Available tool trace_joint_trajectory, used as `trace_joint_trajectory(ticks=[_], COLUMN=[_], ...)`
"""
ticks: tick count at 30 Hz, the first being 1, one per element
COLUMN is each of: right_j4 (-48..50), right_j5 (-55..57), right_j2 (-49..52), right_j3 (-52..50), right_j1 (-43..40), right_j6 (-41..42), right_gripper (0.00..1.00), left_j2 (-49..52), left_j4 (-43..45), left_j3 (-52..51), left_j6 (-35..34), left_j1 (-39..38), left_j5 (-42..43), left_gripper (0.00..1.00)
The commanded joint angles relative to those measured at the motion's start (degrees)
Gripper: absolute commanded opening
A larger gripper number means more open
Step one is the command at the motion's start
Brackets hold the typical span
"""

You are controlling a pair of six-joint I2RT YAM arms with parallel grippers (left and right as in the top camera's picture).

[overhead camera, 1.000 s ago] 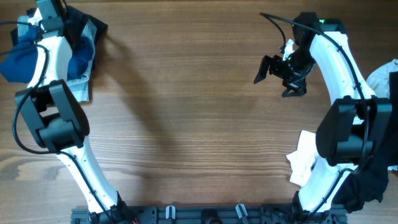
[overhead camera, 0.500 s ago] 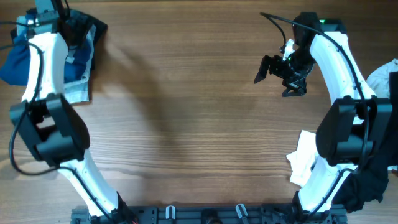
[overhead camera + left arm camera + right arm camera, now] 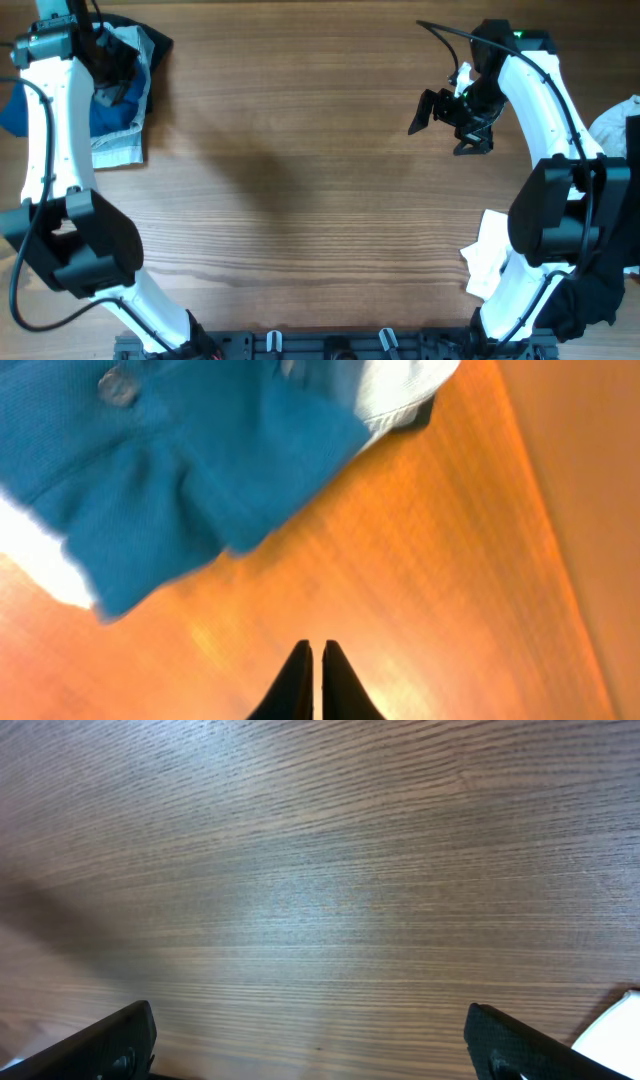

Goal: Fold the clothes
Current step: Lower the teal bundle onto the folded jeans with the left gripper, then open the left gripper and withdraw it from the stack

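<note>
Nearest the robot's base, a crumpled white cloth (image 3: 488, 255) is lying on the brown wood-grain worktop (image 3: 300, 200), just beside the right arm's lower link. A black soft garment (image 3: 592, 295) is bunching at the right edge behind that arm, and another white fabric piece (image 3: 618, 122) is showing farther up the same edge. In the middle distance the right gripper (image 3: 447, 122) is hanging over bare wood with its jaws spread wide and nothing between them; its wrist view is showing 2 black fingertips (image 3: 112, 1042) at opposite lower corners. At the far left corner the heap of clothes is resting on the worktop. There a dark blue short-sleeved knit shirt (image 3: 112, 108) is lying partly over a pale blue fabric piece (image 3: 122, 150), with a dark fabric piece (image 3: 150, 45) at the bottom of the heap. The left gripper (image 3: 312, 665) is hovering near the shirt's edge, its jaws pressed together on nothing and clear of the cloth
</note>
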Motion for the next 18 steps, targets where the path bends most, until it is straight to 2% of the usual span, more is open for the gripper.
trace_joint_trajectory(ticks=[1, 7, 13, 18], right_j4=[0.6, 2.1, 2.6, 3.0], right_j5=[-0.8, -0.7, 1.7, 5.7], right_j2=[-1.0, -1.0, -1.0, -1.0], right_j3=[1.2, 1.2, 1.2, 1.2], right_j1=[0.1, 0.1, 0.1, 0.1], right_j6=[-2.1, -2.8, -4.9, -7.0], right_gripper=[1.00, 1.00, 1.00, 1.00], left_j2=[-5.6, -11.1, -21.1, -29.4], left_j4=[-8.2, -18.1, -18.9, -20.7], left_j3=[-0.2, -0.2, -0.2, -0.2], left_j6=[5.5, 5.6, 9.8, 9.8], left_j1=[0.1, 0.1, 0.0, 0.1], left_j5=[1.9, 1.9, 1.1, -3.3], left_gripper=[0.04, 0.04, 0.04, 0.04])
